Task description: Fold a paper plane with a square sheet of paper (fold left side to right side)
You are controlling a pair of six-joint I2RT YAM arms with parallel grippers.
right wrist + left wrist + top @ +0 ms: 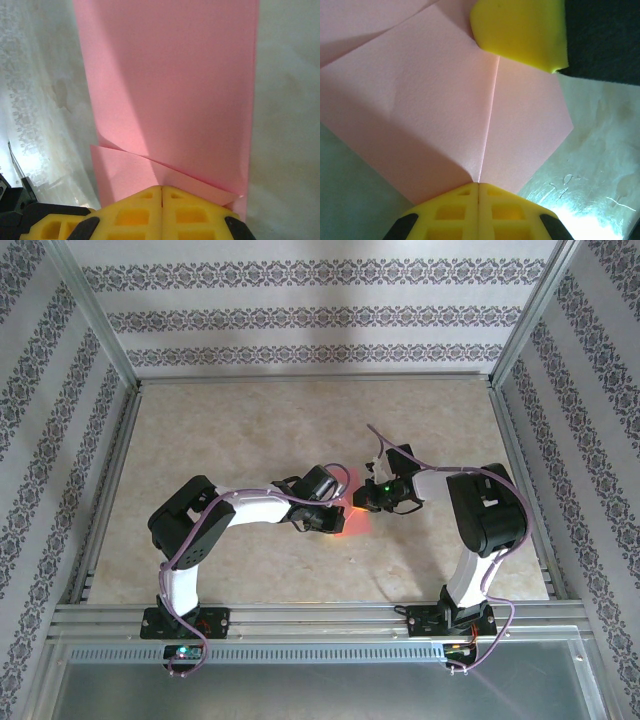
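Note:
The salmon-pink sheet of paper [352, 520] lies flat on the table between my two arms, folded narrower than a square. In the left wrist view the paper [435, 100] shows two flaps meeting at a centre seam and a slanted corner on the right. My left gripper [479, 186] is shut, its yellow tips resting at the near end of that seam. One yellow finger [520, 30] of the right gripper presses the far end. In the right wrist view the paper [170, 85] runs away as a long strip. My right gripper [161, 190] is shut on top of a small folded flap [125, 172].
The table [250, 430] is pale marbled beige, fenced by aluminium rails [300, 620] at the near edge and patterned walls [300, 310] on three sides. Both grippers [328, 510] [370, 500] meet over the paper near the table's middle. Purple cables [420, 468] loop over the arms.

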